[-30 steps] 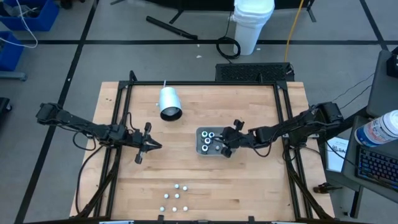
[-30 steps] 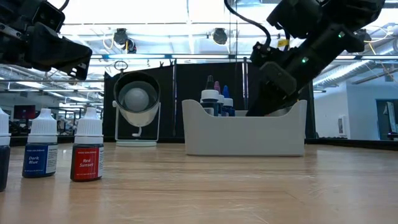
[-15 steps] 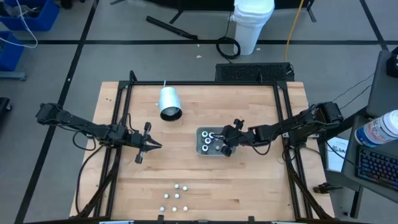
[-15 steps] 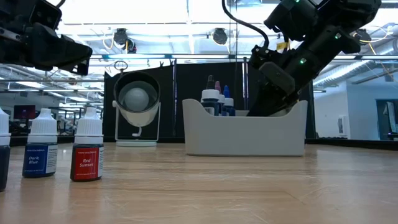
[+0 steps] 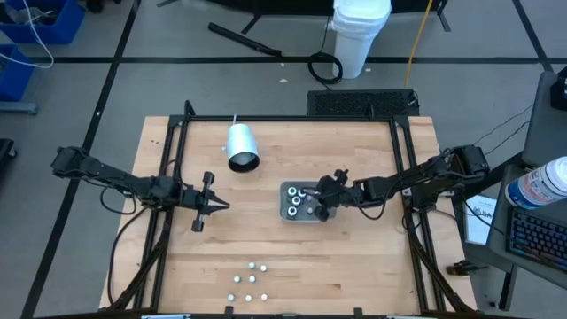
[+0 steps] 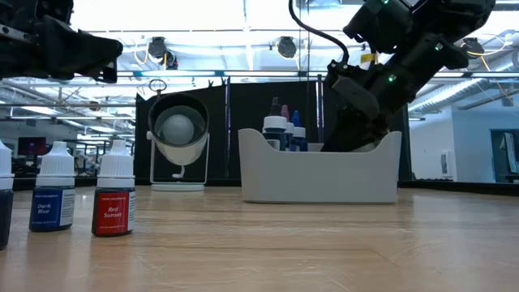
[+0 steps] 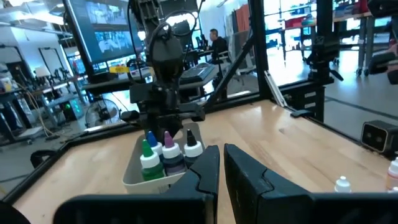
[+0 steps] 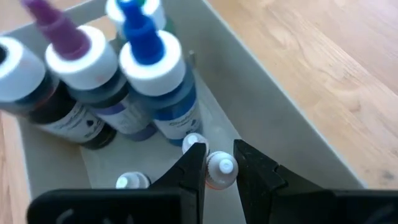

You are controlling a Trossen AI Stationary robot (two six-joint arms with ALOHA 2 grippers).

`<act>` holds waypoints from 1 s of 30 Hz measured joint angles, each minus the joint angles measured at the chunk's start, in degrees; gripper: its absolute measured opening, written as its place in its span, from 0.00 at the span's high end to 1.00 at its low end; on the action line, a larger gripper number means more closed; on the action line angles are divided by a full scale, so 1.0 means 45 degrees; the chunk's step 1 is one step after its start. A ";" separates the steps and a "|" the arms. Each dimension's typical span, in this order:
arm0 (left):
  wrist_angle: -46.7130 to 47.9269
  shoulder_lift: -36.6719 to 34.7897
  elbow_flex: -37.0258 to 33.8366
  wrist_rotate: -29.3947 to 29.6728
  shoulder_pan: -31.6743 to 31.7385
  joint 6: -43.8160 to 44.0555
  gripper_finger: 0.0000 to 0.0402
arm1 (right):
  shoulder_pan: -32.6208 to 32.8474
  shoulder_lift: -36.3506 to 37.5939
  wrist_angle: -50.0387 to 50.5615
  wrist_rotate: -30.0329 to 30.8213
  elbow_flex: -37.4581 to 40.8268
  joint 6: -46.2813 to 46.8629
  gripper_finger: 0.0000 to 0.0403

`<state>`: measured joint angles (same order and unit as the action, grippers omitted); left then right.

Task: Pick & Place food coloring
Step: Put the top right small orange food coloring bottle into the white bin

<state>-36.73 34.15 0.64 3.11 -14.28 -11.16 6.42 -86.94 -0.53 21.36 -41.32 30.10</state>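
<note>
Wooden tabletop (image 5: pixel 283 244). White lamp on a stand, far left of centre. Grey tray (image 5: pixel 286 203) mid-tabletop. White bucket (image 5: pixel 359 35) on floor beyond far edge. Keyboard (image 5: pixel 542 235) off right edge.

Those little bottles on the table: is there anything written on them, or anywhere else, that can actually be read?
"Dark Blue": blue label of a small bottle, low view.
"Red Sunset": red label of the bottle beside it.
Labels on the larger bottles in the tray: print too blurred to read.
Room screen: nothing legible.
</note>
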 joint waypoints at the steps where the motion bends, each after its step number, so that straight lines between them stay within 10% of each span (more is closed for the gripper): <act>1: 0.0000 0.0000 0.0000 0.0000 0.0000 -0.0160 0.92 | 0.0000 0.0000 0.0123 0.0140 0.0000 0.0194 0.86; 30: -0.0189 0.0002 0.0000 0.0005 0.0000 -0.1691 0.92 | 0.0034 -0.0026 0.4749 -0.0819 -0.2807 -0.0817 0.86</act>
<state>-37.58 34.16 0.64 3.14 -14.28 -18.77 6.57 -87.05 20.84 17.68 -53.95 26.42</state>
